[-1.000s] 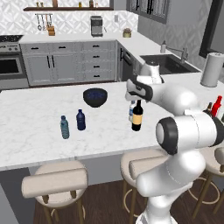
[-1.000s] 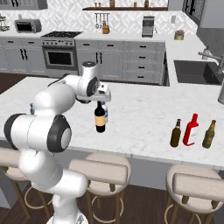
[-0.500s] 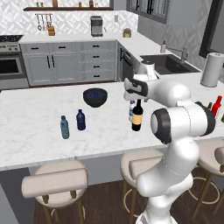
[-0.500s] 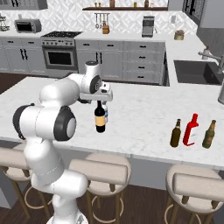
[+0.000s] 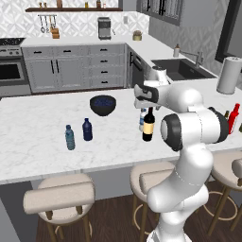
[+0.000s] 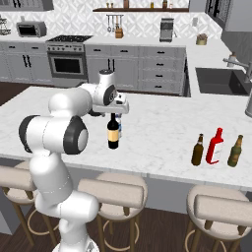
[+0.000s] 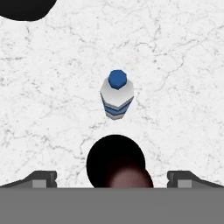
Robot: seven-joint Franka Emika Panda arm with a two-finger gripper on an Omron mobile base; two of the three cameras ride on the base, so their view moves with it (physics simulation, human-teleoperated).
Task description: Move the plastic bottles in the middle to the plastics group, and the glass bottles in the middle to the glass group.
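Note:
The tall black wine bottle (image 5: 148, 125) (image 6: 113, 132) with a tan label stands upright mid-counter. In the hand view its dark top (image 7: 116, 162) lies between my fingertips (image 7: 41, 178). My gripper (image 5: 147, 103) (image 6: 113, 112) (image 7: 113, 178) hovers just over that top, open, holding nothing. Right behind the wine bottle stands the small clear water bottle (image 5: 142, 119) (image 6: 119, 127) (image 7: 117, 94), blue-capped with a bluish label. The teal bottle (image 5: 70, 137) and the navy bottle (image 5: 87, 129) stand together at the left. The red bottle (image 6: 215, 146) (image 5: 233, 118) stands at the right, a brown bottle (image 6: 198, 149) beside it.
A black bowl (image 5: 103, 105) (image 7: 24, 8) sits on the counter behind the bottles. An olive-brown bottle (image 6: 236, 150) stands right of the red one. A paper towel roll (image 5: 227, 81) and the sink (image 5: 178, 67) lie beyond. Stools (image 6: 112, 193) line the counter's near edge.
The arm's links have swung while the hand stays almost in place above the wine bottle. None of the bottles has moved.

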